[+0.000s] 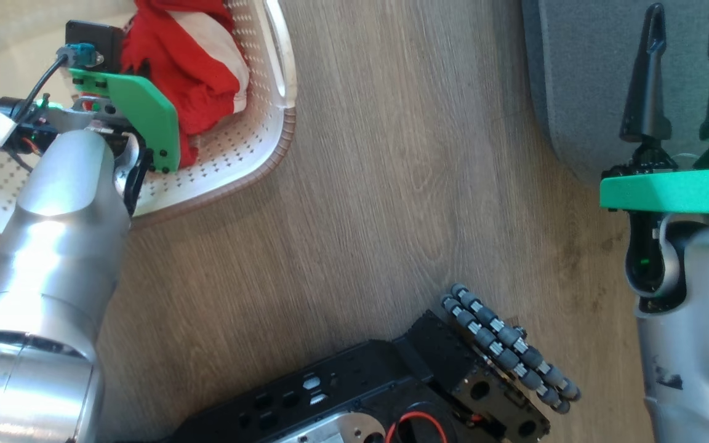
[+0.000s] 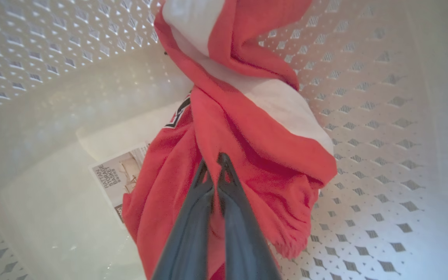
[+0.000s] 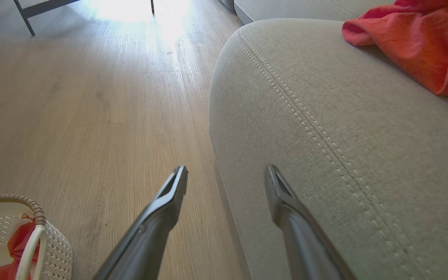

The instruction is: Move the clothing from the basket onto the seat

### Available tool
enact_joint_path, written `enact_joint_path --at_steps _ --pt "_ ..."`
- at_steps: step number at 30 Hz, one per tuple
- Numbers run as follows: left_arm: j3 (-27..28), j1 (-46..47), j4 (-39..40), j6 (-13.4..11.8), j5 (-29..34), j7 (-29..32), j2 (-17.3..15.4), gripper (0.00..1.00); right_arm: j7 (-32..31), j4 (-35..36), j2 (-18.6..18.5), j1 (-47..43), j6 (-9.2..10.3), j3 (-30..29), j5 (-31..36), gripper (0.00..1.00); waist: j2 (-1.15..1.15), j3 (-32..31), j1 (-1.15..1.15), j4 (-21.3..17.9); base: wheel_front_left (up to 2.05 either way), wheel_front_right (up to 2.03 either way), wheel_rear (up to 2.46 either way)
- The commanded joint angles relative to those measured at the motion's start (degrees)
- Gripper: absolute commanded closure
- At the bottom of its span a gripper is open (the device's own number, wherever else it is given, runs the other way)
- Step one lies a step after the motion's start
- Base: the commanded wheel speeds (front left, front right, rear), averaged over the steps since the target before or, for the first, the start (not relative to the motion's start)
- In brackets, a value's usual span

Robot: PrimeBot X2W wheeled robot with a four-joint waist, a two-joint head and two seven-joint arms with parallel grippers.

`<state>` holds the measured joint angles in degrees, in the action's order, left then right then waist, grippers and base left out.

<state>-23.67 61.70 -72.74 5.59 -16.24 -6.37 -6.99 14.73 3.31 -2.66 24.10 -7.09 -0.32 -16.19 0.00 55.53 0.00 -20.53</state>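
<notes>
In the basket (image 2: 364, 116), what did the fingers hold?
— Left gripper (image 2: 212, 166): fingers drawn narrow, with a fold of the clothing (image 2: 255, 155) apparently pinched between them, low in the basket near the sticker (image 2: 111, 175). Right gripper (image 3: 226, 175): fingers wide, holding nothing, straddling the edge of the seat (image 3: 325, 124).
And progress?
— Partway, I judged. One red garment (image 3: 414, 42) already lay on the seat. The red-and-white bundle was inside the basket, yet to be lifted and carried across the floor (image 3: 91, 97).
Arm pose?
— Left forearm (image 1: 59, 203) reached forward and down over the rim. Right forearm (image 1: 693, 320) lay beside the seat's corner, fingers pointing away from the robot.
</notes>
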Motion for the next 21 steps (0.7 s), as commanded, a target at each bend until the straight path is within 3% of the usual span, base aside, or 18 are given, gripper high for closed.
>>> enact_joint_path --at_steps 1,13,21 --pt "0.2 -0.5 0.6 0.6 -0.8 -1.8 -0.4 1.0 0.3 1.0 -0.2 -2.1 -0.4 -0.4 0.7 0.0 0.0 -1.9 0.0 1.3 0.0 0.0 0.0" --pt "0.4 -4.5 3.9 1.7 -3.6 -7.9 -0.1 1.0 0.3 -1.0 -0.4 -3.6 -0.4 -2.8 4.8 0.0 0.0 -13.8 0.0 6.9 0.0 0.0 0.0" --pt "3.1 -12.9 14.2 1.8 -6.6 -8.6 -2.9 1.0 0.3 -3.0 -2.6 -7.7 -0.4 -3.9 5.9 0.0 0.0 -25.6 0.0 11.2 0.0 0.0 0.0"
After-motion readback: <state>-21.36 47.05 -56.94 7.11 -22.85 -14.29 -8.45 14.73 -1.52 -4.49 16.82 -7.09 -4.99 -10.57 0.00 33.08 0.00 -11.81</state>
